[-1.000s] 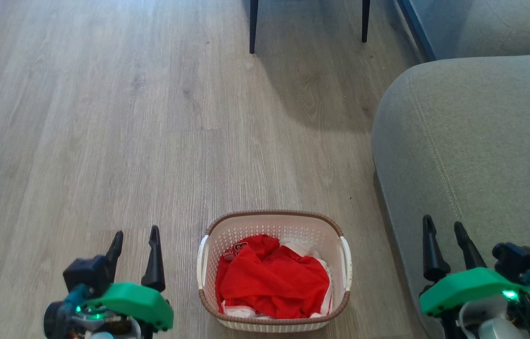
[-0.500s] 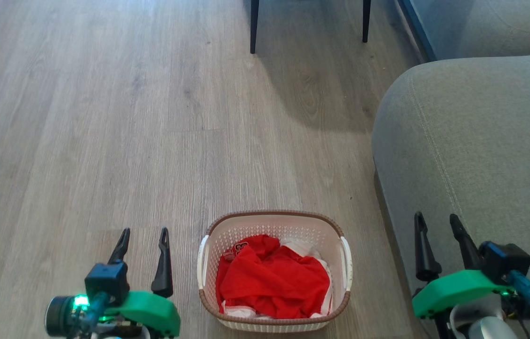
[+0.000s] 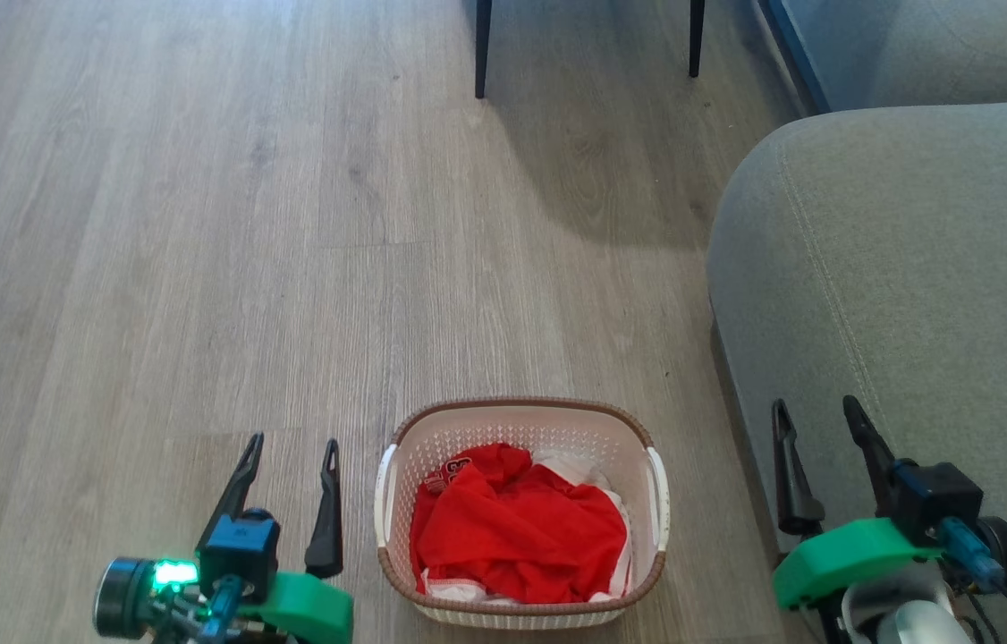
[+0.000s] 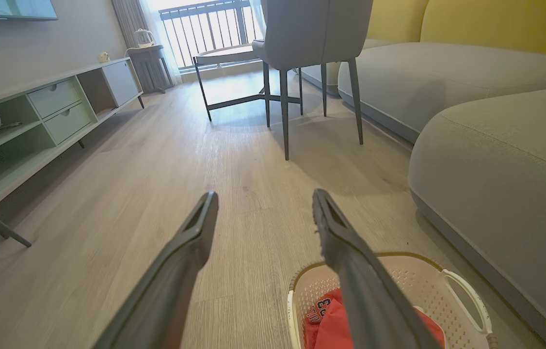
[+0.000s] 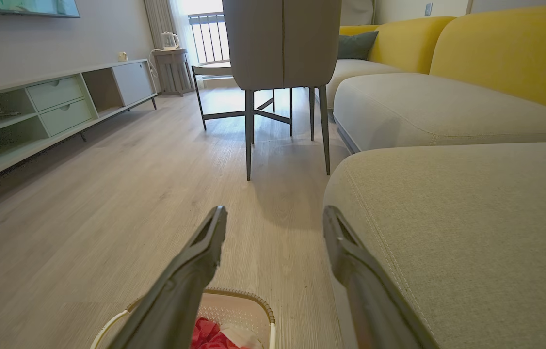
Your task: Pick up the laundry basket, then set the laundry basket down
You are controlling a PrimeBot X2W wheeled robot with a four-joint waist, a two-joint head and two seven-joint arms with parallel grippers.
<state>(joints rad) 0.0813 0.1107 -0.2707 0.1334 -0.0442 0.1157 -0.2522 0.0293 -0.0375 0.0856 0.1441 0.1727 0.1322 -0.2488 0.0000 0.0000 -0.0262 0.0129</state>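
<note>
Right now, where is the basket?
In the head view the basket sits on the floor at bottom centre, between the left gripper and the right gripper, with the sofa to its right.

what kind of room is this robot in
Most likely a home living room: a grey sofa with a yellow back, a long low cabinet with drawers along the wall, and a laundry basket standing on the wood-look floor.
</note>
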